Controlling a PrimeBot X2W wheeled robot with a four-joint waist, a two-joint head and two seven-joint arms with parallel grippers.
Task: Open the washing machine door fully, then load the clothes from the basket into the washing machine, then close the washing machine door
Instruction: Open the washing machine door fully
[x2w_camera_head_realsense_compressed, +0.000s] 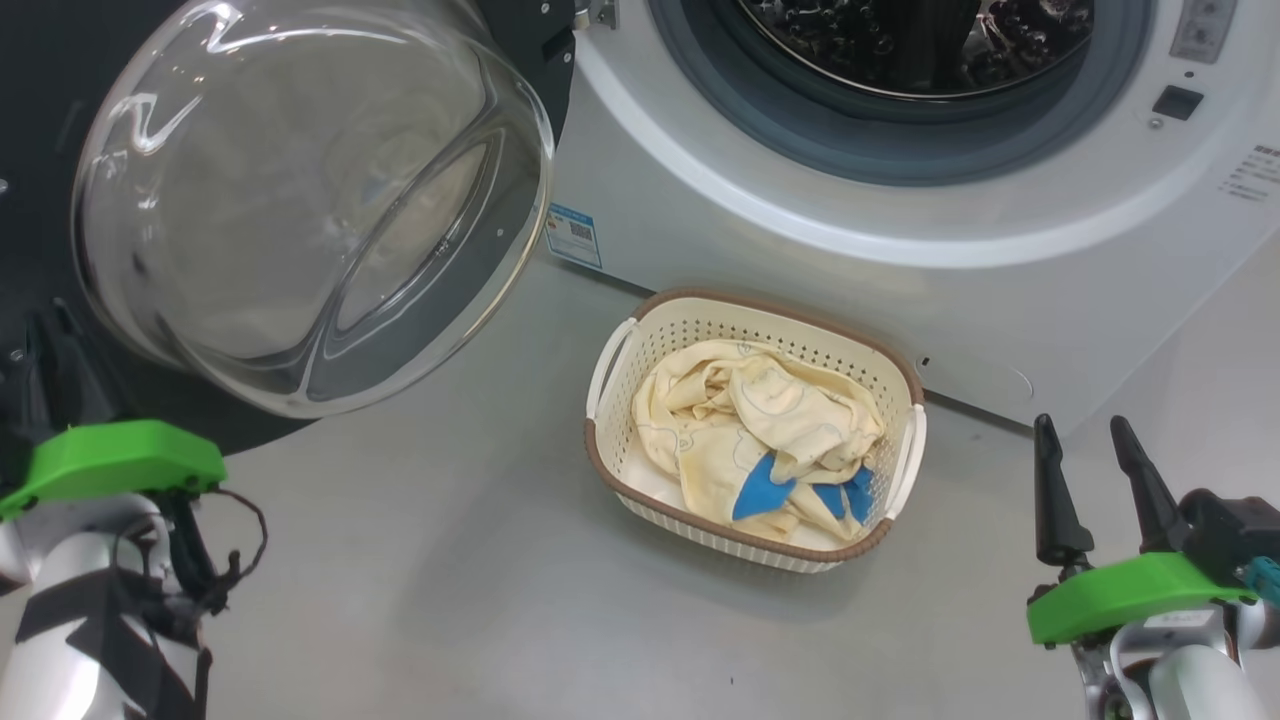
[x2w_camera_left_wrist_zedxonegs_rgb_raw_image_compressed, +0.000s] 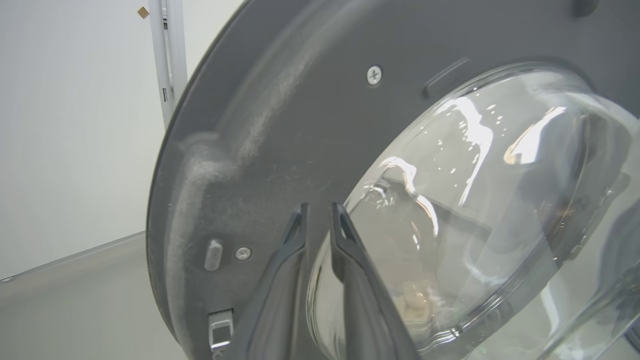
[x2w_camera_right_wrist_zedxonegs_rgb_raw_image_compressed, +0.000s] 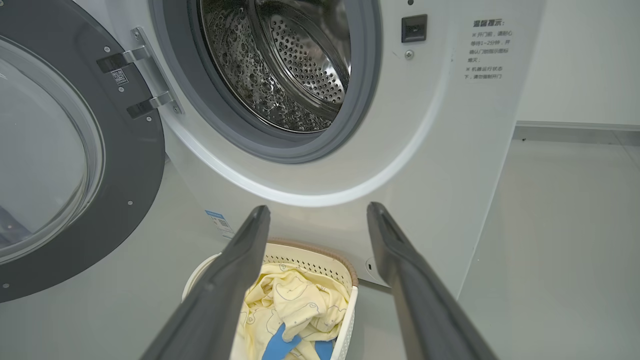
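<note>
Currently, head view: washing machine door (x2w_camera_head_realsense_compressed: 310, 200) is swung wide for loading; clothes (x2w_camera_head_realsense_compressed: 760, 430) are heaped in the basket (x2w_camera_head_realsense_compressed: 750, 300), left of the spread right gripper (x2w_camera_head_realsense_compressed: 1083, 425) | left wrist view: left gripper (x2w_camera_left_wrist_zedxonegs_rgb_raw_image_compressed: 318, 212) is parted narrowly, nothing pinched, door just beyond its tips | right wrist view: washing machine (x2w_camera_right_wrist_zedxonegs_rgb_raw_image_compressed: 440, 150) is framed above the jaws, basket beneath them for grabbing.

Pale yellow clothes (x2w_camera_head_realsense_compressed: 770, 410), blue patches, seemingly line-drawn.
</note>
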